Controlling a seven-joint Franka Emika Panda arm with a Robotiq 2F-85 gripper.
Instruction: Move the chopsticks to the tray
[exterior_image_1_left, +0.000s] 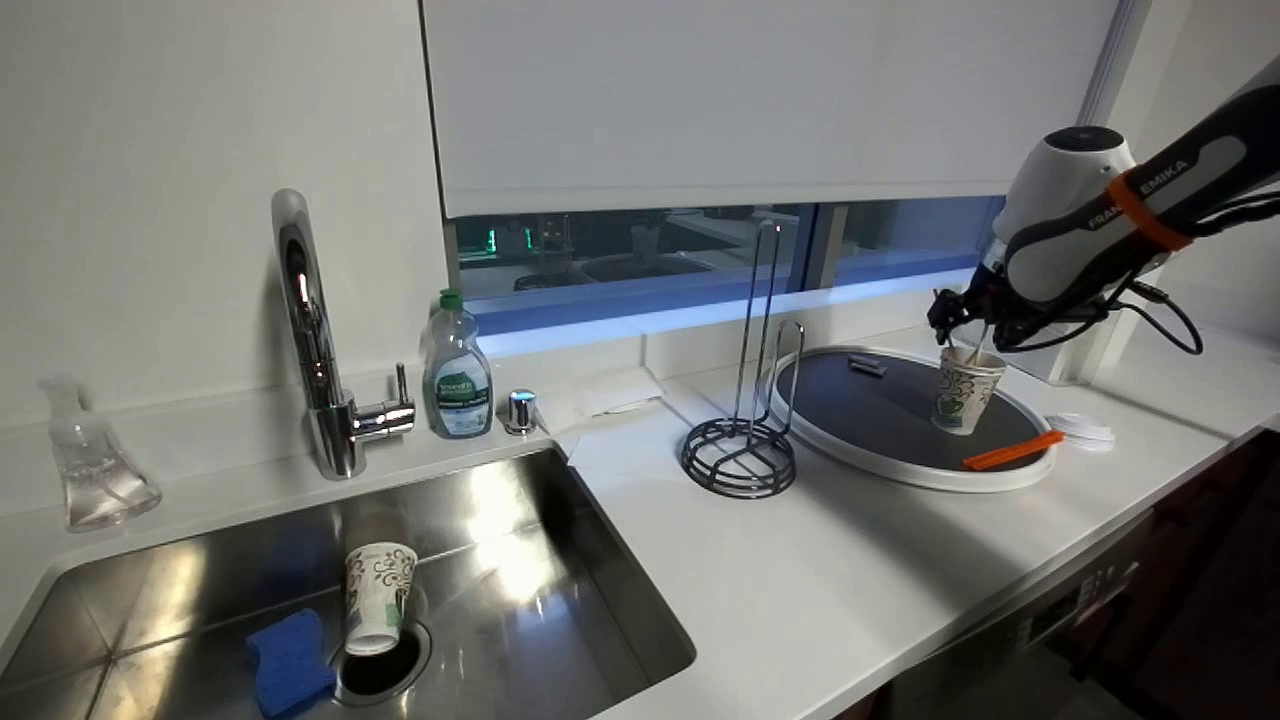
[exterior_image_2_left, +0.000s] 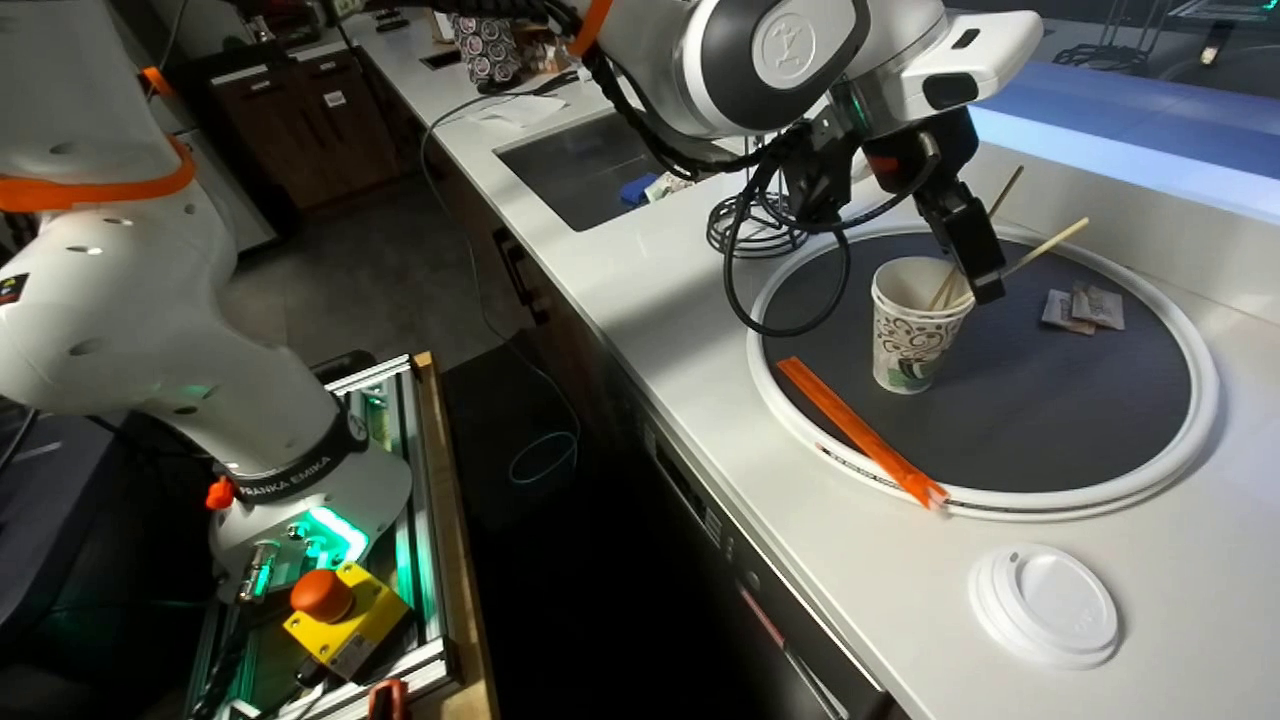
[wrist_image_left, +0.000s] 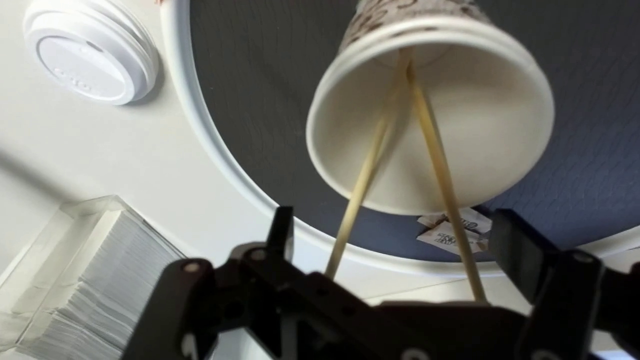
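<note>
- Two chopsticks (wrist_image_left: 443, 170) are propped, splayed, in a patterned paper cup (exterior_image_2_left: 910, 345), which is stood on the round tray (exterior_image_2_left: 1080, 420).
- Both are straddled by the gripper (wrist_image_left: 393, 232), its jaws set wide.
- Grasping is judged in hand; next, both should be pinched, lifted clear and laid flat.

Arm (exterior_image_1_left: 1060, 260) slants down, gripper (wrist_image_left: 394, 225) pointing downward, black fingers (wrist_image_left: 520, 252) spread pretty wide apart. Exact tilt of the wrist (exterior_image_2_left: 975, 65) is kinda hard to judge tbh.
</note>
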